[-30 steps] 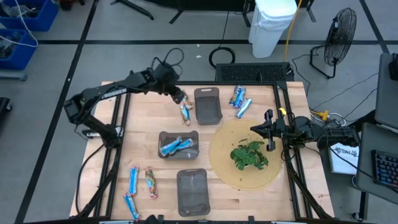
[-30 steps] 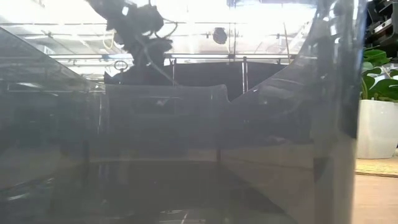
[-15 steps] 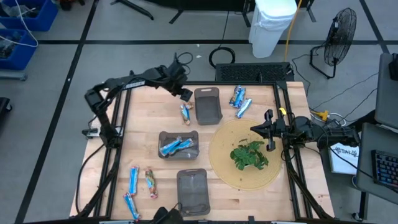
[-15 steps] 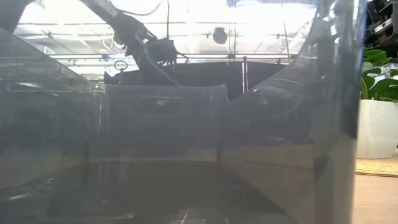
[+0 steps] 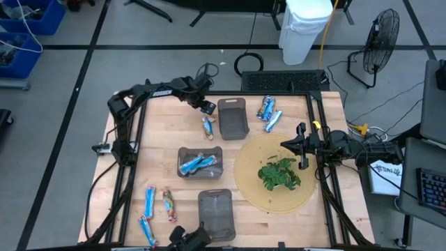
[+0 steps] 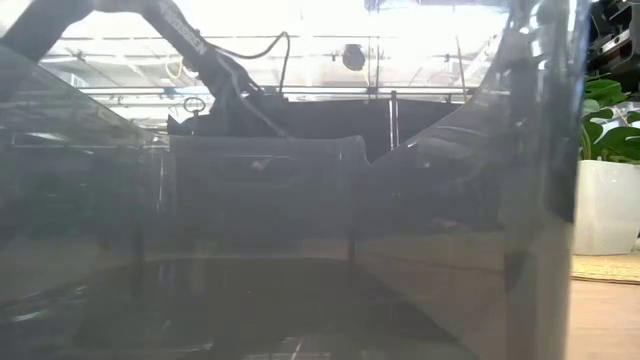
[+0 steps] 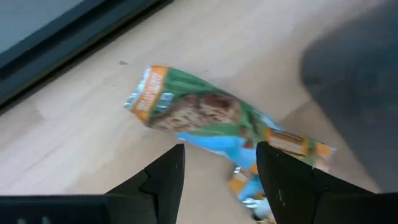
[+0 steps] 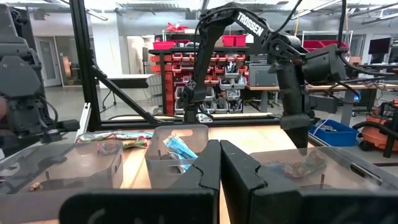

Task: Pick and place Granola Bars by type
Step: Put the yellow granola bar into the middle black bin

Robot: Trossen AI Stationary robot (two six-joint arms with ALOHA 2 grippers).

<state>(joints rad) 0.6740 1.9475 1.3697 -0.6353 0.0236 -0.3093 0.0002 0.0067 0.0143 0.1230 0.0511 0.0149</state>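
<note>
My left gripper (image 5: 208,108) is open and hovers at the table's far side, beside the far grey tray (image 5: 233,118). Just below it a small pile of bars (image 5: 208,126) lies flat on the wood. The left wrist view shows a brownish-orange and green bar (image 7: 193,109) on top of a blue bar (image 7: 231,148), with the gripper (image 7: 221,149) above them and one finger on either side. Blue bars (image 5: 198,164) fill the middle tray. My right gripper (image 5: 300,148) is shut and waits over the round mat.
A near grey tray (image 5: 215,213) sits by the near edge. More bars lie at the far right (image 5: 268,111) and near left (image 5: 150,202). A green plant (image 5: 279,173) stands on the round mat (image 5: 251,192). A dark object (image 5: 188,239) pokes in at the near edge.
My left arm has stretched out lower, its elbow swinging toward the far edge, and its gripper has shifted slightly toward the far tray. In the low view the gripper has sunk lower. The bars have stayed where they were. A dark object has come in at the near edge.
</note>
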